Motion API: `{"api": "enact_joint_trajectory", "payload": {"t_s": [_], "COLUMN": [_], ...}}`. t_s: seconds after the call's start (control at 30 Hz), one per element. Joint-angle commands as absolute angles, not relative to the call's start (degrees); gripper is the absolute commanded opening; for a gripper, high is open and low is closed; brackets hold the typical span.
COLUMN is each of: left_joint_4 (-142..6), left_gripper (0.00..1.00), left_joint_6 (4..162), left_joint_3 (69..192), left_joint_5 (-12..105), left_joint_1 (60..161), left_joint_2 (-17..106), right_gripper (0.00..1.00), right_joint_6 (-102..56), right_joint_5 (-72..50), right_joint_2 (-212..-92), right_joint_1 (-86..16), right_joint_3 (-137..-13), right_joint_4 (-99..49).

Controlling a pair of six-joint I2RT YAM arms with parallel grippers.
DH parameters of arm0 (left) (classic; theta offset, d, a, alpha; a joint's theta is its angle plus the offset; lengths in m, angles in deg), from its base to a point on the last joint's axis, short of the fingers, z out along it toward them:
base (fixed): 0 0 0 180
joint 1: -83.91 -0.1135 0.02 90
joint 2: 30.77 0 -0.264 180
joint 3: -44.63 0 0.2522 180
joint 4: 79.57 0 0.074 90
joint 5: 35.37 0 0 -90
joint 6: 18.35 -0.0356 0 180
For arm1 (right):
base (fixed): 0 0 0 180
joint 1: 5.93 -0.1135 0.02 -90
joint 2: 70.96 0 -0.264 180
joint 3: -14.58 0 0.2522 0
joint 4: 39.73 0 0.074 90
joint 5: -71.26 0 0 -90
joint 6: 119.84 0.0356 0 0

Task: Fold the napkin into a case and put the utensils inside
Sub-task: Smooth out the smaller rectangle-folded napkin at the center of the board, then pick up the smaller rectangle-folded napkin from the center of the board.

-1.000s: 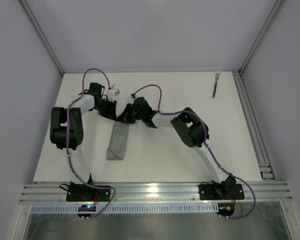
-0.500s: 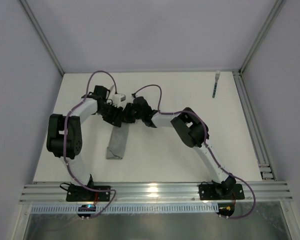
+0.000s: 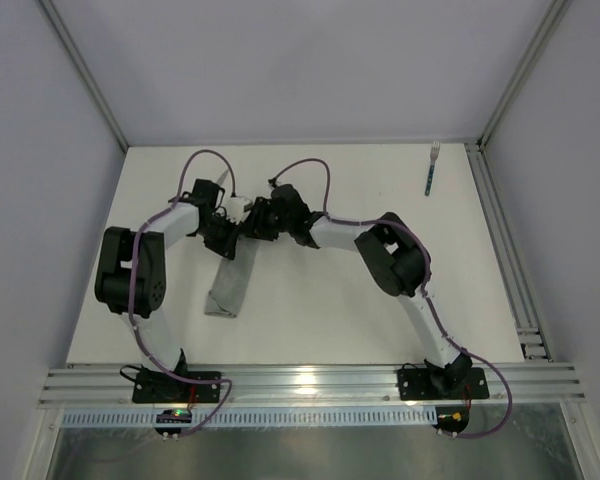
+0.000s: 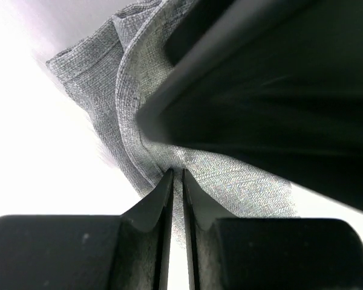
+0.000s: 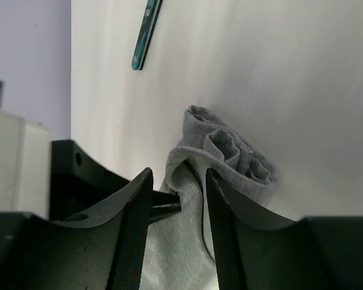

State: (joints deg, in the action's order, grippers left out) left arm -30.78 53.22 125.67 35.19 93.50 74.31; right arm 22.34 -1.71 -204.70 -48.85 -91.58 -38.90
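Napkin (image 3: 227, 290) folded in a thin strip on the table (image 3: 330, 300), far end pinched in the shut left gripper (image 4: 176, 172), right gripper (image 5: 178, 181) half open and empty: lift gently, no tugging.

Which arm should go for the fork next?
Right, I'd say. The fork lies at the far right, on that arm's side, and the right gripper is open; the left gripper is shut on the napkin.
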Motion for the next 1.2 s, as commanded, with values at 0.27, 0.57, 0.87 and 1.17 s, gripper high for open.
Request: {"api": "enact_joint_trajectory", "payload": {"t_s": [0.27,0.57,0.87,1.17], "left_joint_4": [-32.58,-32.94,-33.29,-33.64], "left_gripper": [0.11,0.11,0.11,0.11], "left_joint_6": [52.85,52.67,52.76,52.76], "left_joint_3": [123.34,123.16,123.16,122.81], "left_joint_5": [34.51,33.45,31.96,31.08], "left_joint_1": [92.35,92.09,91.03,90.33], "left_joint_2": [73.82,73.91,73.99,74.96], "right_gripper": [0.52,0.64,0.63,0.36], "right_joint_6": [19.01,25.34,32.90,37.83], "right_joint_5": [-4.95,0.15,1.47,-1.87], "right_joint_2": [-188.92,-194.53,-199.63,-202.35], "right_joint_1": [-47.07,-50.41,-52.43,-53.04], "right_joint_3": [-72.94,-72.65,-71.95,-71.86], "right_joint_4": [-41.51,-48.47,-54.35,-59.54]}}
